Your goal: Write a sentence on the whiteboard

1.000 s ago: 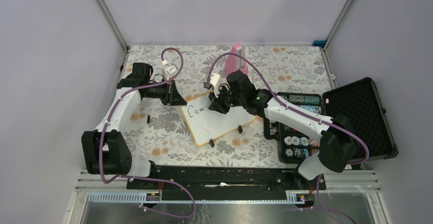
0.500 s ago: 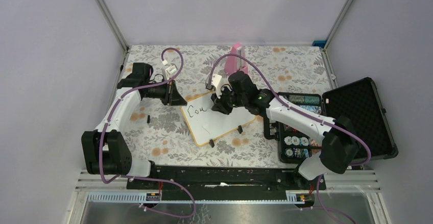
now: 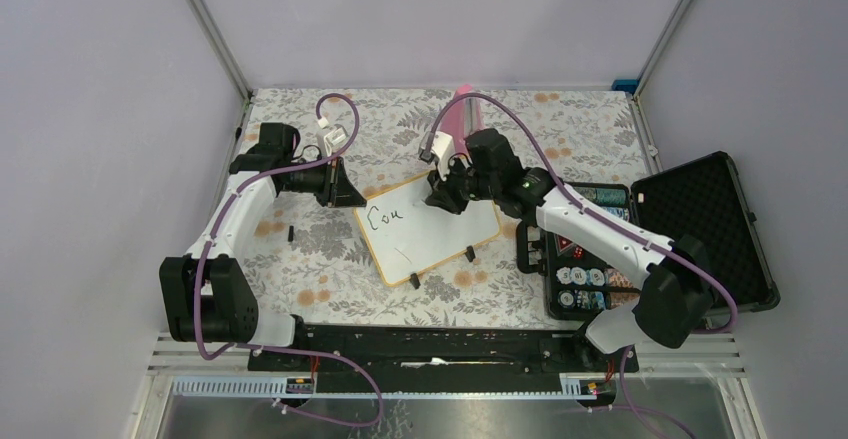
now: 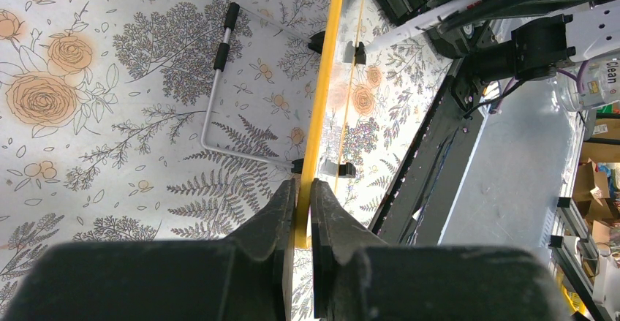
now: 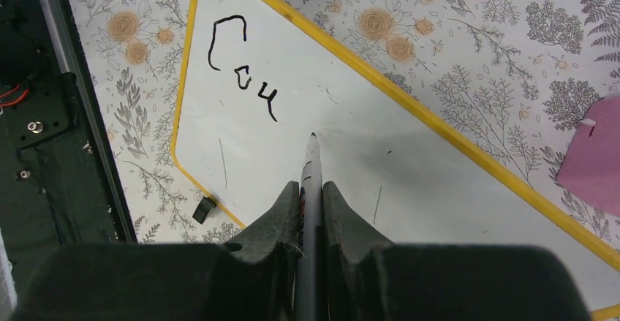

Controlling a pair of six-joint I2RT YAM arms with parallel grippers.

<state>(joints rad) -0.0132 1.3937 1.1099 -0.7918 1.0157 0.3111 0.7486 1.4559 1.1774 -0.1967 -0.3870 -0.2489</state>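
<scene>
I have the whiteboard (image 3: 430, 234) propped up and skewed in the middle of the table (image 3: 300, 269), one corner towards the left edge and one towards the right. The left gripper (image 4: 303, 189) is pinched shut on its yellow rim at the left corner. The two black feet (image 3: 470, 253) sit along the board's near edge.

The right gripper (image 5: 312, 189) is closed on a marker (image 5: 310, 164). The marker's tip sits at the white surface just right of the sentence (image 5: 241, 72), which so far reads "Cou" near the board's left corner. The board is bare white to the right of the tip and below it, but for a few thin stray marks.

Open cloth runs from the board's near edge to the table's near-left corner, and there is more of it behind the board along the far edge. A pink object (image 3: 465, 109) stands at the middle of that far edge, close behind the right wrist.

At the right edge a black case (image 3: 700, 219) lies open, its lid flat and hanging past the table. Its tray is just beside the board's right corner. The compartments (image 3: 580, 277) hold rows of round chips and something red I cannot make out. The right forearm crosses over the tray's far half.
</scene>
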